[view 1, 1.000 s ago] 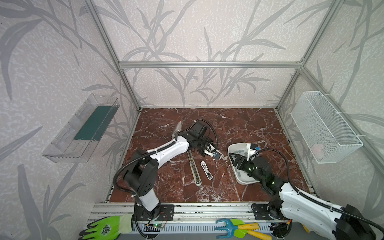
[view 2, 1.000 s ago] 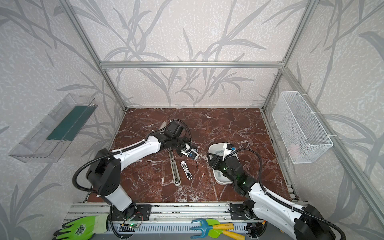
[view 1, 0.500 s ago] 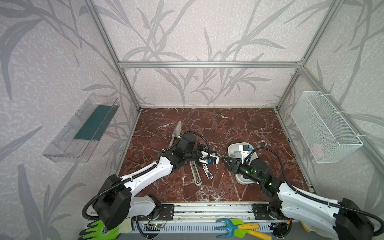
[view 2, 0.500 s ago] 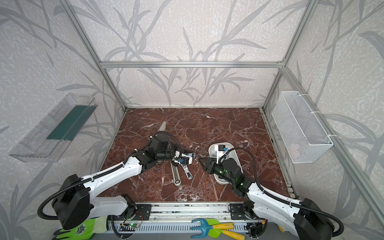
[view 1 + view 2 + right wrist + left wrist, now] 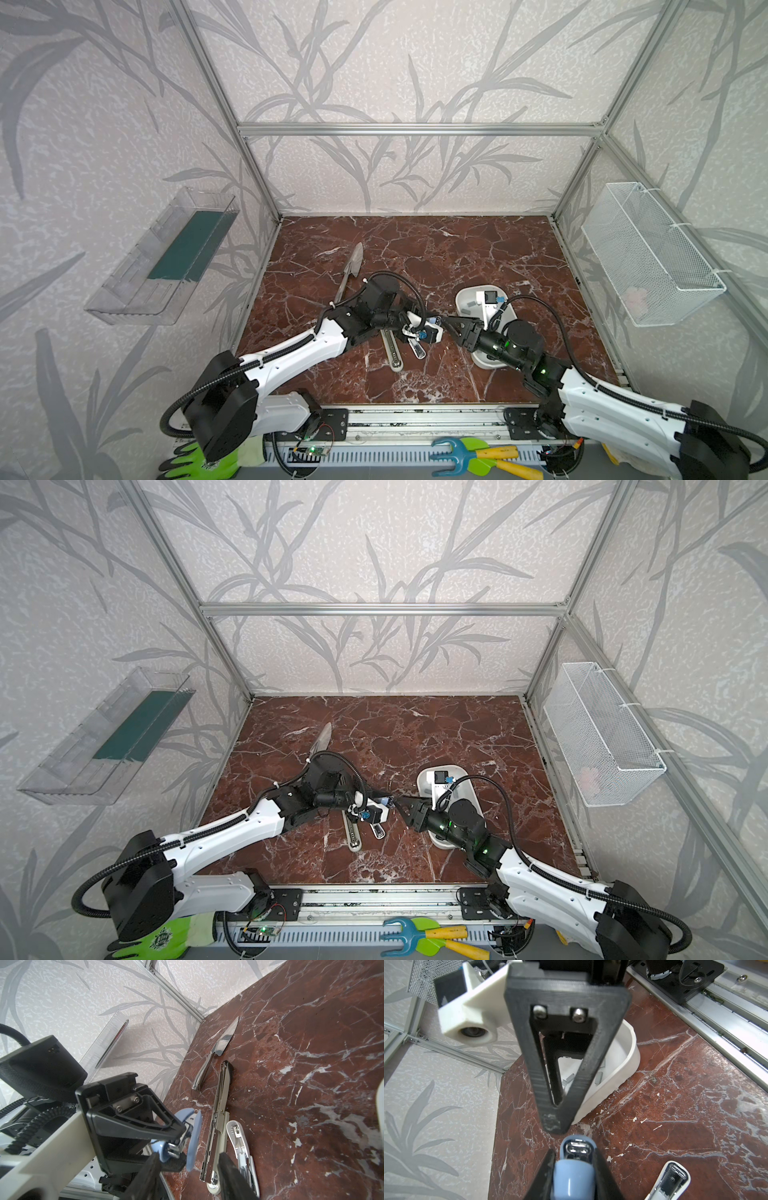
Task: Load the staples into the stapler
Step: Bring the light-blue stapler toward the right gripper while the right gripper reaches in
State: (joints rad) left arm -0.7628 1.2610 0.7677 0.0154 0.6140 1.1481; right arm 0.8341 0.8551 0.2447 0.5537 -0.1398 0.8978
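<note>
While left gripper [image 5: 573, 1154] clamps small blue plastic stapler [image 5: 574, 1180], right gripper [image 5: 189, 1157] stands part-open close by. Fingertip contact may twist stapler loose.

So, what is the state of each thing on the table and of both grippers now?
Left gripper: shut on the blue stapler.
Right gripper: open, near the blue stapler.
Blue stapler: held above the table.
White stapler: open, lying on table.
Long stapler: unfolded flat on table.
Knife: lying flat.
Staples: loose in the white tray.

bright even light, soft shadows, wide-angle edge distortion, blurry close foreground in wrist views
</note>
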